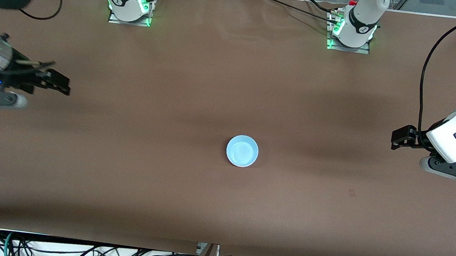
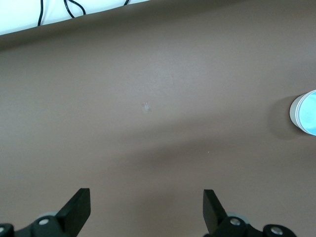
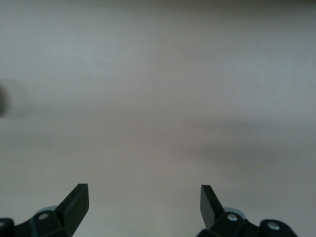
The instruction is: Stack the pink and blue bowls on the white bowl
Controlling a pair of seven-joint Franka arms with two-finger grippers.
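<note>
The brown table lies widest under me, its near edge running along above a tangle of cables on the floor, and it carries one stack only. My two arms come next in bulk, and both are out at the ends. My left gripper hangs over the left arm's end of the table with its fingers spread wide and nothing between them; the left wrist view shows only bare cloth under it. My right gripper hangs over the right arm's end, its fingers just as wide and empty. Smallest is the blue bowl, upright near the middle of the table, nearer the front camera than either base and well apart from both grippers. In the left wrist view a white rim shows around it, so it seems nested in another bowl, though I cannot tell which bowls sit beneath.
</note>
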